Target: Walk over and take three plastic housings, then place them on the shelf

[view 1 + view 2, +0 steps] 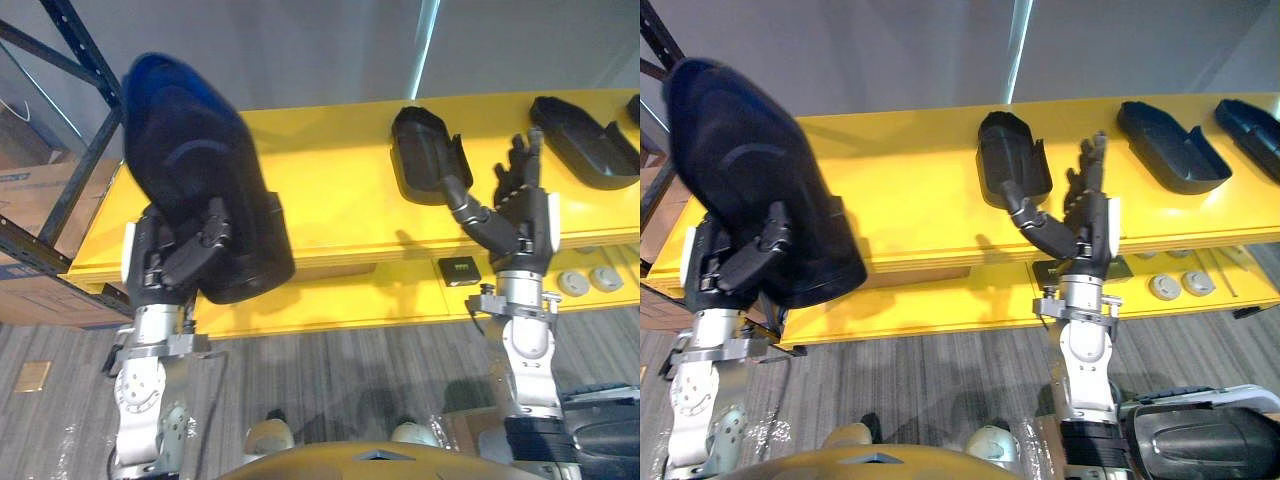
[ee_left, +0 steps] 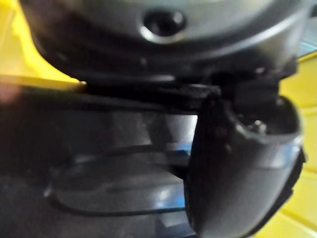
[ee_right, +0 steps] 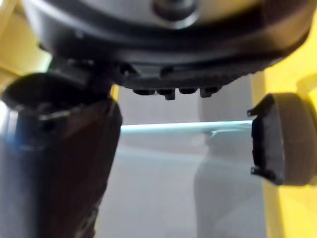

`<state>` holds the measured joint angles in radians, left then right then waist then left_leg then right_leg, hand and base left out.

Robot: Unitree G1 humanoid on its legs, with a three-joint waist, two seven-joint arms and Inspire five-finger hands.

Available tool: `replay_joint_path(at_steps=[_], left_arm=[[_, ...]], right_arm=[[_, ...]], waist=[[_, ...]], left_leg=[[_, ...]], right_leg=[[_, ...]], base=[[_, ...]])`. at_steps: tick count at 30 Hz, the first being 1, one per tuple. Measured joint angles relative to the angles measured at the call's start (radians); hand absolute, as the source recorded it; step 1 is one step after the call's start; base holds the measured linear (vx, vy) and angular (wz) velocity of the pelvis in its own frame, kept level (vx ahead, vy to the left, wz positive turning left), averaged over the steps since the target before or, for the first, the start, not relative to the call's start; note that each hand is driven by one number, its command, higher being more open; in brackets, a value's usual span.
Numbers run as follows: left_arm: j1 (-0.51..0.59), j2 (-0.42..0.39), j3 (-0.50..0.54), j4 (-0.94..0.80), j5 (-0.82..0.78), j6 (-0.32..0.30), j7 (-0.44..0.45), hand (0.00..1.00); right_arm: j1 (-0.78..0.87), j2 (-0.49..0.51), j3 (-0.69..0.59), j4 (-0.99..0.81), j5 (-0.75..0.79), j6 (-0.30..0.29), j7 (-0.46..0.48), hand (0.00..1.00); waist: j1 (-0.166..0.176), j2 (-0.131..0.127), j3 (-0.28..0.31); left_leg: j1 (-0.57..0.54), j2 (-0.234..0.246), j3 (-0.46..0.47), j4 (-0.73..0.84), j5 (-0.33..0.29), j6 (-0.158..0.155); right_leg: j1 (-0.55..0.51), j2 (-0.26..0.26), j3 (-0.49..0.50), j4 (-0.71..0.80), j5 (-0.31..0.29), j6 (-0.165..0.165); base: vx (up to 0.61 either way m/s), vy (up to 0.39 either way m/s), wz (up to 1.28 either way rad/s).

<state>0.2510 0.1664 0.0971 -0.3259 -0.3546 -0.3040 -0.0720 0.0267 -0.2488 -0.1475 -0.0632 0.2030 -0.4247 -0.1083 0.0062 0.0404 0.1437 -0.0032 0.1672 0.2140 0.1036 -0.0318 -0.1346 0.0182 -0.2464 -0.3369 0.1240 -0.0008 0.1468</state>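
While the left hand (image 1: 185,255) is raised at the left end of the yellow shelf (image 1: 330,190), you have its fingers and thumb curled round a large black plastic housing (image 1: 195,160). This stands tilted above the hand, its rounded end uppermost. You cannot tell whether its lower edge touches the board. In the left wrist view, the thumb (image 2: 237,173) lies pressed against that housing's dark shell. Your right hand (image 1: 520,215) is held upright in front of the shelf's edge, its fingers straight and loosely spread, its thumb angled out to the left, and it grips nothing. Just beyond it, a second housing (image 1: 425,155) lies on the shelf with its hollow side up, apart from the fingertips. Further right on the same board you have a third housing (image 1: 585,140), and a fourth housing (image 1: 1252,135) at the far right edge. Under the shelf, a lower board (image 1: 330,300) carries a small dark box (image 1: 460,270) and two round grey discs (image 1: 590,281), near the right wrist. A blue rack frame (image 1: 85,165) stands at the shelf's left end.
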Motion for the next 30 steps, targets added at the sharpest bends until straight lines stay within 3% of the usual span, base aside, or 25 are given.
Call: replay_joint_path(at_steps=[5, 12, 16, 19, 22, 26, 30], left_arm=[[-0.022, 0.023, 0.001, -0.001, 0.048, 0.049, 0.017, 0.0], [-0.127, 0.095, 0.06, 0.003, 0.047, 0.132, 0.084, 0.0], [-0.184, 0.163, 0.132, 0.002, 0.051, 0.144, 0.159, 0.0], [-0.229, 0.2, 0.153, 0.003, 0.047, 0.183, 0.194, 0.0], [-0.297, 0.248, 0.152, 0.03, 0.005, 0.225, 0.207, 0.0], [-0.422, 0.293, 0.149, 0.194, -0.093, 0.294, 0.23, 0.0], [-0.447, 0.322, 0.138, 0.333, -0.133, 0.348, 0.266, 0.0]], right_arm=[[-0.007, -0.031, -0.009, -0.053, -0.002, 0.013, -0.017, 1.0], [0.083, -0.011, -0.064, -0.094, -0.078, 0.118, -0.058, 1.0], [0.209, 0.042, -0.123, -0.094, -0.079, 0.187, -0.053, 1.0], [0.317, 0.096, -0.136, -0.094, -0.079, 0.207, -0.052, 1.0], [0.395, 0.136, -0.096, -0.074, -0.083, 0.206, -0.024, 1.0], [0.403, 0.134, -0.003, 0.103, -0.121, 0.204, 0.016, 1.0], [0.407, 0.121, 0.074, 0.207, -0.158, 0.204, 0.044, 1.0]], waist=[[-0.006, -0.003, -0.001], [-0.015, -0.006, -0.006], [-0.046, 0.0, -0.013], [-0.071, 0.006, -0.021], [-0.097, 0.007, -0.023], [-0.108, 0.012, -0.026], [-0.11, 0.024, -0.033]], left_leg=[[0.041, -0.008, 0.034, -0.078, 0.03, -0.003], [0.087, -0.019, 0.073, -0.126, 0.041, -0.002], [0.101, -0.02, 0.107, -0.146, 0.044, -0.004], [0.119, -0.02, 0.134, -0.16, 0.045, -0.005], [0.117, -0.017, 0.161, -0.16, 0.043, -0.007], [0.117, -0.016, 0.182, -0.16, 0.045, -0.006], [0.11, -0.015, 0.182, -0.162, 0.047, -0.007]], right_leg=[[0.007, 0.011, 0.018, -0.061, 0.034, 0.001], [0.017, 0.009, 0.049, -0.076, 0.039, 0.007], [-0.002, 0.014, 0.08, -0.077, 0.042, 0.006], [-0.005, 0.019, 0.105, -0.078, 0.042, 0.006], [-0.021, 0.026, 0.127, -0.092, 0.056, 0.004], [-0.021, 0.034, 0.152, -0.128, 0.082, 0.004], [-0.029, 0.036, 0.156, -0.129, 0.082, 0.004]], base=[[0.03, 0.005, -0.13], [0.01, 0.014, -0.12], [0.01, 0.011, -0.21], [0.01, 0.006, -0.28], [-0.03, -0.001, -0.27], [-0.05, -0.013, -0.17], [0.0, 0.0, 0.0]])
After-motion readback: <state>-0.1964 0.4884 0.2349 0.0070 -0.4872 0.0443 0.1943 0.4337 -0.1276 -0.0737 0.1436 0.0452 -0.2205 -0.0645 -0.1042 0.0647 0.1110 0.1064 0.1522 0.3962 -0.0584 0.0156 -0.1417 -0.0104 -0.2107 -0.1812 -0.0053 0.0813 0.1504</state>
